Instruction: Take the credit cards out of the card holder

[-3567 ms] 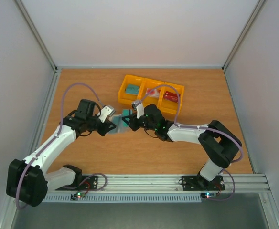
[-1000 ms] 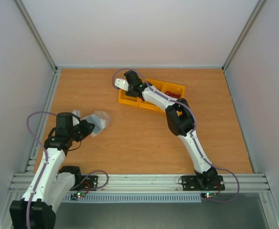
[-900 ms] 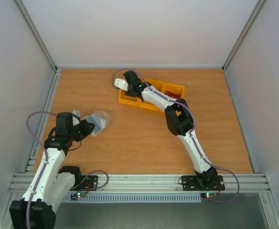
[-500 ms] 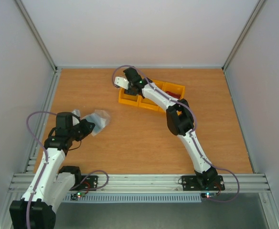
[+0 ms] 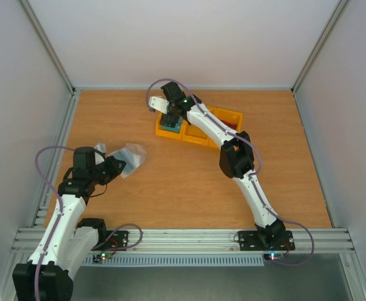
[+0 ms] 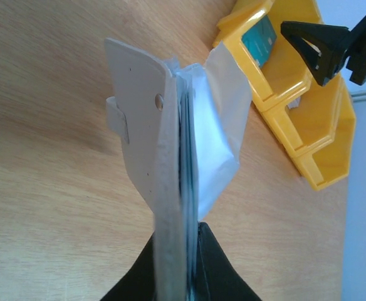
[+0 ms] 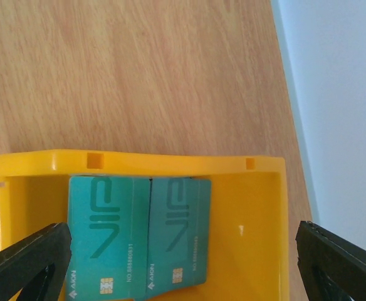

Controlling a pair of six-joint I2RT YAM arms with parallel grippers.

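Looking from the top camera: left gripper [image 5: 109, 168] sits at the left side of the table [image 5: 170, 188], clamped on the card holder [image 5: 128, 155], which fans open toward the right. Right arm reaches to the far side. Right gripper [image 5: 170, 119] hangs over the left compartment of the yellow three-compartment tray [image 5: 233, 114], fingers spread. A bit of teal card [image 5: 168, 127] shows in that compartment under the gripper. Holder and tray are well apart.

Left wrist: left gripper [image 6: 175, 251] has its black fingers narrow, pinching the near edge of the card holder [image 6: 139, 106]. Cream-beige outer flap with a small strap tab is on the left, translucent grey-blue sleeves open to the right. Cannot tell if any cards are left inside. Yellow tray [image 6: 308, 150] lies at far right with a teal card [image 6: 260, 36] in it, and a black fingertip of the right gripper [image 6: 318, 44] sits above.

Right wrist: right gripper [image 7: 180, 251] is wide open, with nothing between its fingers. Two teal cards [image 7: 139, 238] lie flat side by side, edges touching, on the floor of the tray compartment [image 7: 170, 162], chips toward the near side. Bare wood table [image 7: 139, 69] lies beyond the tray.
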